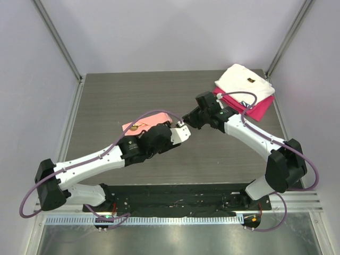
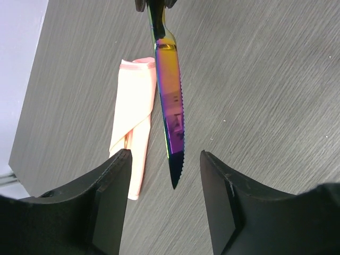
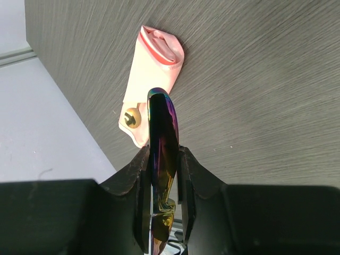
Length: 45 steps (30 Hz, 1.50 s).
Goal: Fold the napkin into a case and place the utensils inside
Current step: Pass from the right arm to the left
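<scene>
The utensil-loading step is in hand: the knife (image 2: 171, 106) is clamped in the right gripper (image 3: 162, 175), flanked by the open left gripper (image 2: 164, 159), and must be steered into the folded napkin (image 2: 135, 117) at nine o'clock.

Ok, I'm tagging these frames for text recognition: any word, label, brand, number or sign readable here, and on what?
None can be read in any view.
On the folded white cloth: one small dark mark, too small to tell if it is lettering.
No marks visible on the iridescent rainbow steel knife, the folded salmon-pink cloth napkin or the grey wood-grain table.
</scene>
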### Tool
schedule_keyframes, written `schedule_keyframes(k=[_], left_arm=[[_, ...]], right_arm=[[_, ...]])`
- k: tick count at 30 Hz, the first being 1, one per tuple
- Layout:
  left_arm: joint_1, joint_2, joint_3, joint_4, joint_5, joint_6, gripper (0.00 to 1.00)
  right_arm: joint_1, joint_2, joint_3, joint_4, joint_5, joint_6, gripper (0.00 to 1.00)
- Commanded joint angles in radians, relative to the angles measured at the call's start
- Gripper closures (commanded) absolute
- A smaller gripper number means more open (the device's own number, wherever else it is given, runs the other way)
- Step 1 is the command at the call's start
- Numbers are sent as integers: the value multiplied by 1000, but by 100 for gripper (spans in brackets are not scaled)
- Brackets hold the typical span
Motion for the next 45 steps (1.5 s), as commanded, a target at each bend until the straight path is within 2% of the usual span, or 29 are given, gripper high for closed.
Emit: schedule_keyframes(k=[1, 5, 12, 19, 22, 27, 31, 34, 35, 37, 38, 39, 42, 43, 45], left_arm=[[-3, -10, 14, 40, 22, 25, 46], [-3, 36, 23, 61, 36, 29, 47], [-1, 96, 37, 113, -39, 45, 50], [-1, 116, 56, 121, -90, 66, 59], [-1, 110, 49, 135, -88, 74, 53], [-3, 122, 52, 138, -82, 89, 52], [-3, 133, 54, 150, -99, 100, 66], [-3, 133, 54, 162, -108, 106, 83], [-3, 128, 52, 164, -107, 106, 92], [-1, 119, 48, 164, -82, 97, 97], [0, 107, 37, 165, -70, 94, 100], [5, 99, 33, 164, -65, 86, 100], [31, 56, 11, 142, -32, 51, 100], [51, 45, 3, 135, -16, 45, 100], [74, 7, -6, 98, 36, 17, 100]], right_arm=[[11, -21, 41, 10, 40, 42, 99], [15, -19, 52, 9, 43, 42, 99], [17, -39, 40, 7, 47, 54, 99], [18, -48, 29, 7, 48, 62, 99], [18, -48, 21, 6, 45, 71, 99], [17, -51, 21, 6, 40, 88, 99], [18, -47, 23, 6, 31, 90, 99], [21, -47, 18, 7, 27, 91, 99], [20, -47, 14, 22, 22, 90, 99], [21, -59, -15, 58, 4, 80, 97], [21, -64, -31, 111, -4, 76, 94], [21, -71, -51, 131, -9, 67, 83], [21, -83, -77, 177, -13, 25, 72], [20, -94, -84, 184, -10, 7, 63], [21, -105, -104, 226, -13, -22, 56]])
